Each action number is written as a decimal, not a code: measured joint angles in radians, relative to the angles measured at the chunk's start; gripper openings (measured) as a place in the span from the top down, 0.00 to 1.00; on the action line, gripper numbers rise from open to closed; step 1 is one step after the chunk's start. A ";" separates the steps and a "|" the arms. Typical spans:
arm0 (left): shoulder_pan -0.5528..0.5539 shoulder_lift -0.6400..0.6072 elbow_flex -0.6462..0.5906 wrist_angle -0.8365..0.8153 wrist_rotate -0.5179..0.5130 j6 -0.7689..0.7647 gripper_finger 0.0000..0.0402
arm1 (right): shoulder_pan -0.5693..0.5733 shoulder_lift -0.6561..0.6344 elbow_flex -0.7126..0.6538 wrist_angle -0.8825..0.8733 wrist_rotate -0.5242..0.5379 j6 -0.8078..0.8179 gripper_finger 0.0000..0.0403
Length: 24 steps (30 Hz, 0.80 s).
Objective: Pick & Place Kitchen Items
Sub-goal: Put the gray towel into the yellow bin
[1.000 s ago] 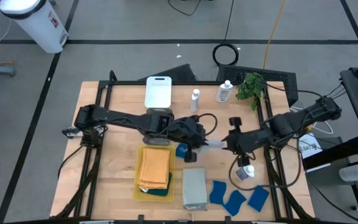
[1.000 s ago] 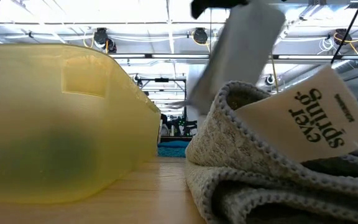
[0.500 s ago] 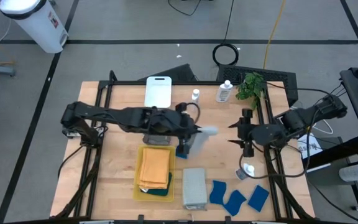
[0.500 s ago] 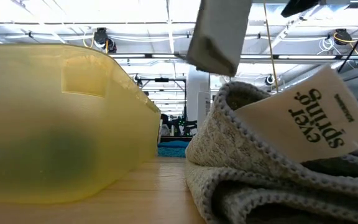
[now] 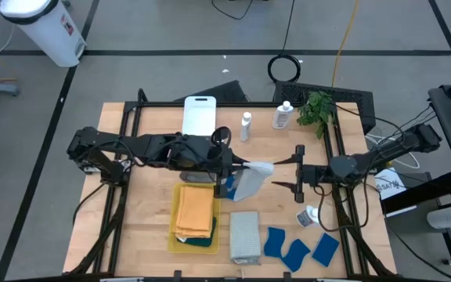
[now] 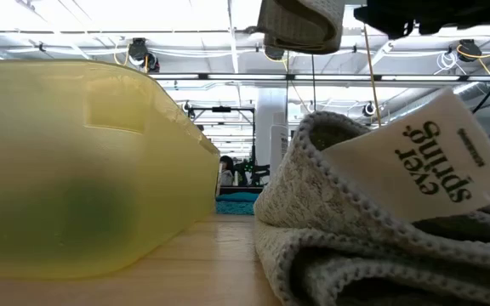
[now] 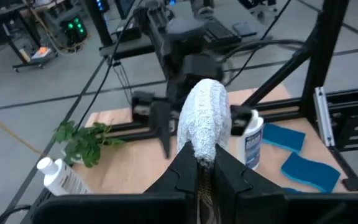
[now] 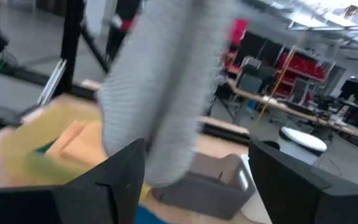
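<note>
Left hand [image 5: 229, 164] grips a pale grey cloth [image 5: 250, 180] hanging mid-bench, above the blue sponge; right hand [image 5: 299, 175], fingers wide, sits just beside it. Advice: keep the pinch firm, lower it w/o snagging the yellow tray [image 5: 174, 227].

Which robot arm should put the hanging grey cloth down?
The left one, probably. Its gripper is already shut on the grey cloth, which hangs above the table beside the yellow tray. The right gripper faces the cloth with its jaws open, holding nothing.
</note>
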State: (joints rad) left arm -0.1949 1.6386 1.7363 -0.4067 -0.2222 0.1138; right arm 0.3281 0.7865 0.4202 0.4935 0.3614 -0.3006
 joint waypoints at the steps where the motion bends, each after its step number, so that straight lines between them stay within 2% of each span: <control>1: -0.006 0.000 0.000 -0.004 0.007 0.003 0.96 | -0.021 0.000 -0.012 0.036 -0.019 0.019 0.36; 3: -0.014 -0.003 0.000 -0.009 0.012 0.004 0.96 | -0.064 0.001 -0.026 0.072 -0.082 0.089 0.35; 8: -0.032 -0.004 0.000 -0.015 0.013 -0.003 0.96 | -0.164 0.058 -0.027 0.157 -0.368 0.245 0.33; 10: -0.037 -0.004 0.000 -0.009 0.013 0.000 0.96 | -0.185 0.101 -0.027 0.230 -0.432 0.270 0.33; 17: -0.032 -0.004 0.000 -0.010 0.007 0.006 0.96 | -0.194 0.282 -0.009 0.419 -0.482 0.266 0.33; 24: -0.024 -0.004 0.000 -0.018 0.003 -0.001 0.96 | -0.194 0.396 0.074 0.435 -0.524 0.289 0.33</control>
State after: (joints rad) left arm -0.2188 1.6348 1.7363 -0.4243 -0.2192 0.1129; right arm 0.1345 1.1822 0.4944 0.9289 -0.1621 -0.0113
